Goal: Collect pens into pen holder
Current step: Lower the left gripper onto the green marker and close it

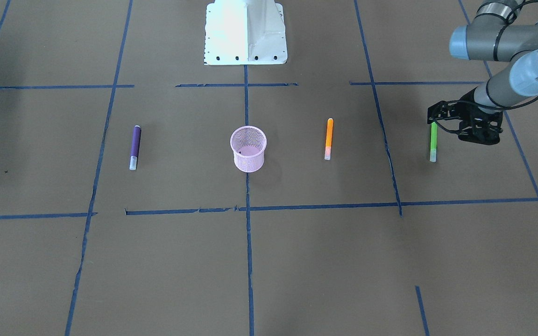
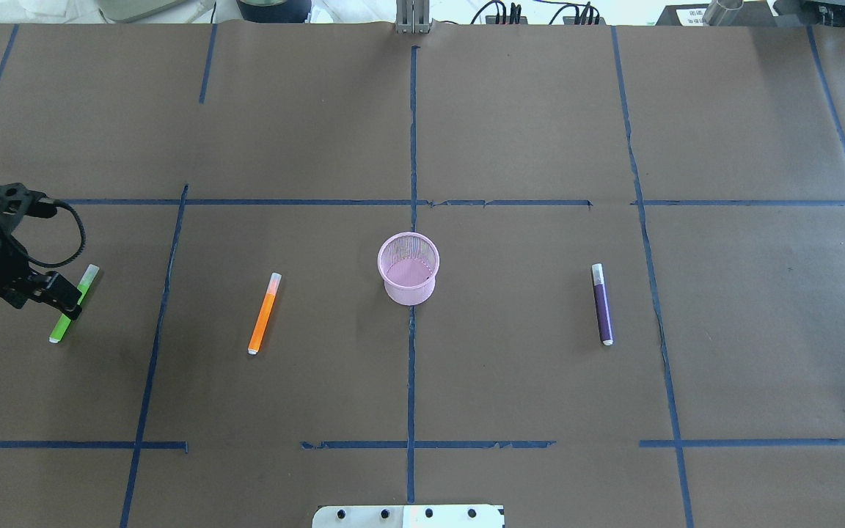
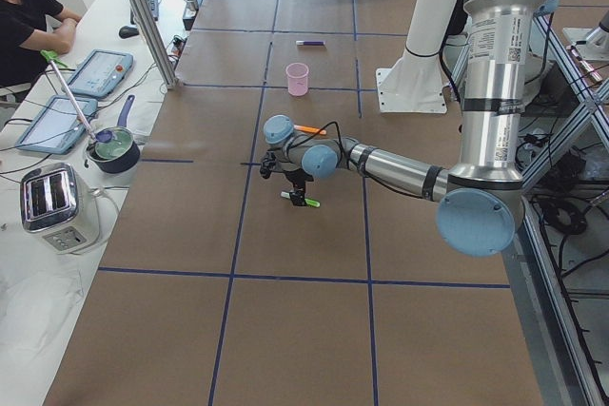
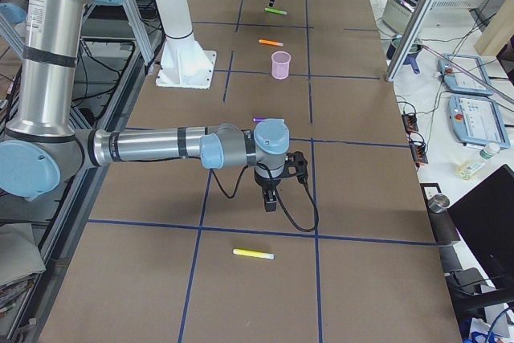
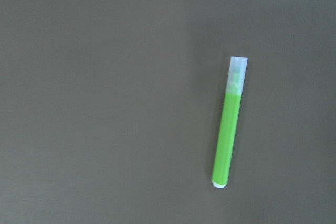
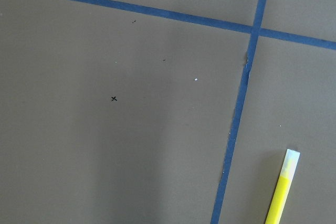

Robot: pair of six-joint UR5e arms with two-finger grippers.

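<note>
3 pens lie flat on the brown table (image 2: 540,110), and none of them is inside the pen holder (image 2: 408,268). The pen holder is a small pink mesh cup. It stands upright in the middle of the table, right on a blue tape line (image 2: 411,132).

The orange pen (image 2: 264,313) is on my left side, near the cup but not touching it. The purple pen (image 2: 601,304) is on my right side, a bit farther from the cup. The green pen (image 1: 433,140) is way out on my left, past another blue line. All 3 pens point their pale cap ends away from me.

My left gripper (image 2: 70,302) hangs right over the middle of the green pen and points down. I cannot tell if its fingers are spread or pressed together, but they do not touch the pen. In my left wrist view the whole green pen lies on the table, a little to the right of the middle.

My right gripper (image 4: 271,198) points down, well above the table, far out on my right. I cannot tell if it is spread or pressed together. A 4th pen, the yellow pen (image 4: 254,254), lies near it. My right wrist view shows that pen's pale cap end in the bottom corner, beside a blue line.
</note>
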